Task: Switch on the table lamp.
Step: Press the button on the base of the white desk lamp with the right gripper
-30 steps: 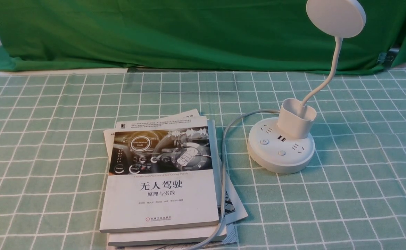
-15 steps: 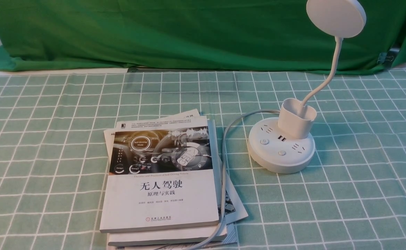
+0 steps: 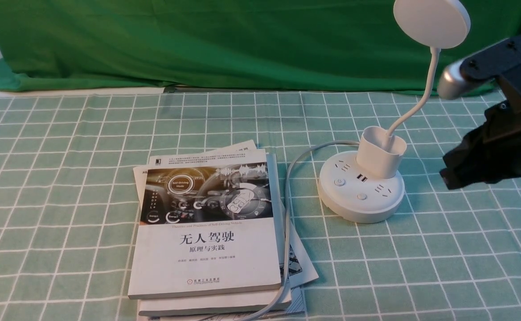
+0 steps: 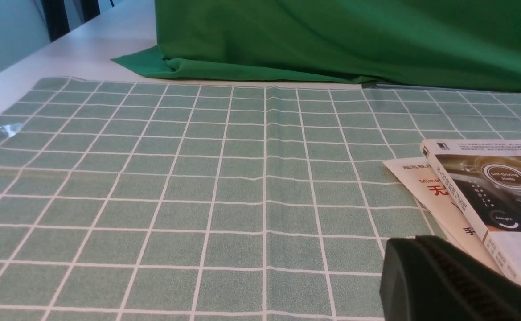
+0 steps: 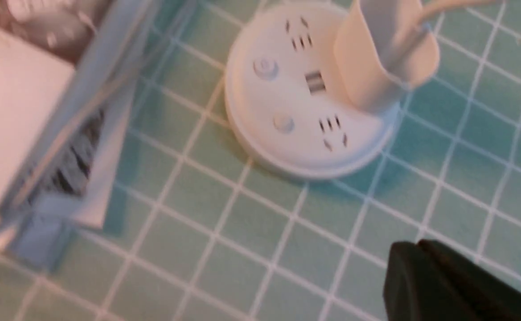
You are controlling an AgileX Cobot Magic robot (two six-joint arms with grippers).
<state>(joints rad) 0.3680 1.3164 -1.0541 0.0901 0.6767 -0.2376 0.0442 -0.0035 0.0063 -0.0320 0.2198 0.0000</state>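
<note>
The white table lamp stands right of centre: a round puck base (image 3: 360, 200) with sockets and two buttons (image 3: 339, 182), a small cup holder (image 3: 380, 151), a thin bent neck (image 3: 426, 87) and a flat disc head (image 3: 432, 21). My right gripper (image 3: 448, 176) hovers just right of the base, above the cloth, black and shut on nothing. In the right wrist view the base (image 5: 305, 102) lies ahead of the shut right gripper (image 5: 414, 249), apart from it. My left gripper (image 4: 416, 243) is shut, empty, low beside the books, and absent from the front view.
A stack of books (image 3: 207, 232) lies left of the lamp, its edge also in the left wrist view as books (image 4: 487, 191). The lamp's grey cable (image 3: 287, 214) runs along their right side toward the front edge. A green backdrop cloth (image 3: 198, 44) closes the back.
My right arm has come into the front view from the right edge and now hangs beside the lamp base. The lamp and books have not moved.
</note>
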